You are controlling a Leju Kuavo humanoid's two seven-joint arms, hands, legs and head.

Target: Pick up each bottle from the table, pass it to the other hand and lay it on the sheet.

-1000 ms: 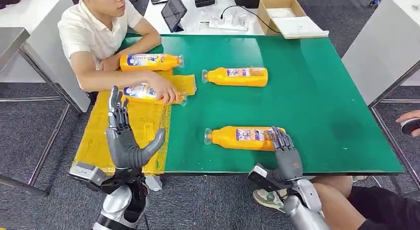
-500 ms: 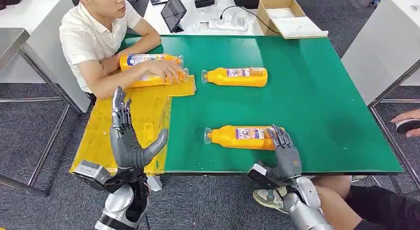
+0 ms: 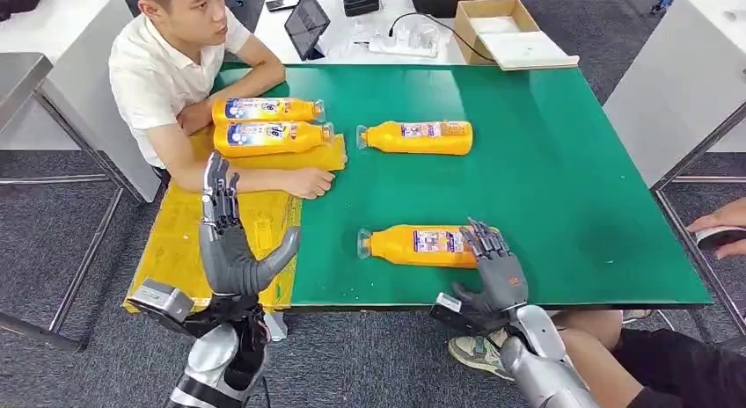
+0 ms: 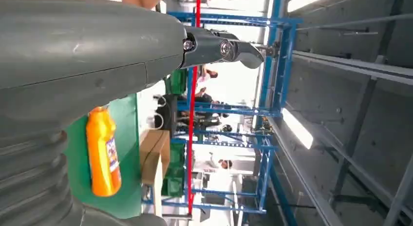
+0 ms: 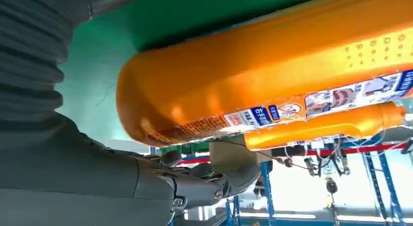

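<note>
The right hand (image 3: pixel 498 269) lies with its fingers spread over the base end of the nearest orange bottle (image 3: pixel 420 245), touching it; whether it actually grips the bottle I cannot tell. In the right wrist view that bottle (image 5: pixel 263 75) fills the frame just beyond the hand (image 5: pixel 146 184), lying on its side on the green table mat (image 3: pixel 563 179) with its cap pointing toward the yellow sheet (image 3: pixel 176 241). The left hand (image 3: pixel 230 241) stands upright over the sheet's near edge, fingers straight and apart, thumb out to the side, holding nothing. Farther along the mat from the near bottle lies a second orange bottle (image 3: pixel 415 136), also on its side, cap toward the sheet; the left wrist view shows it (image 4: pixel 103 157) past the left hand (image 4: pixel 87 50). On the far end of the sheet 2 more orange bottles lie side by side and touching, the nearer one (image 3: pixel 274 137) just in front of the farther one (image 3: pixel 264 109). A person in a white shirt (image 3: pixel 167 65) sits at the sheet's far corner, one hand (image 3: pixel 310 183) flat on the sheet just near of those 2 bottles. Beyond the mat stand an open cardboard box (image 3: pixel 501 25), a tablet (image 3: pixel 308 21) and a power strip (image 3: pixel 405 44).
</note>
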